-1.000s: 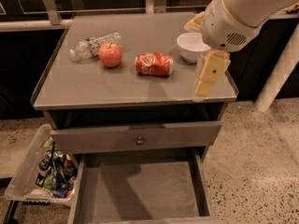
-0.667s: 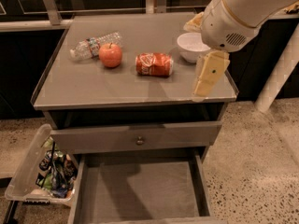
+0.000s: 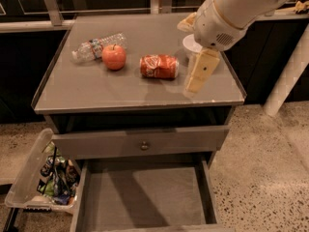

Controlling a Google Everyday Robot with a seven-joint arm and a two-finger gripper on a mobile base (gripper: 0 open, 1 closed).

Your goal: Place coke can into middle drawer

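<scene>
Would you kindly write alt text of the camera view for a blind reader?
The gripper hangs over the cabinet top, right of the coke can lying on its side. The middle drawer is open; an apple and plastic bottle lie left.

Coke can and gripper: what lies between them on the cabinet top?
In the camera view, only bare grey cabinet top lies between the coke can and the gripper, which hovers beside it.

Cream hand [image 3: 198, 80] hovers over the grey countertop [image 3: 96, 88] near the red-orange, white-lettered coke can [image 3: 159, 66].
</scene>
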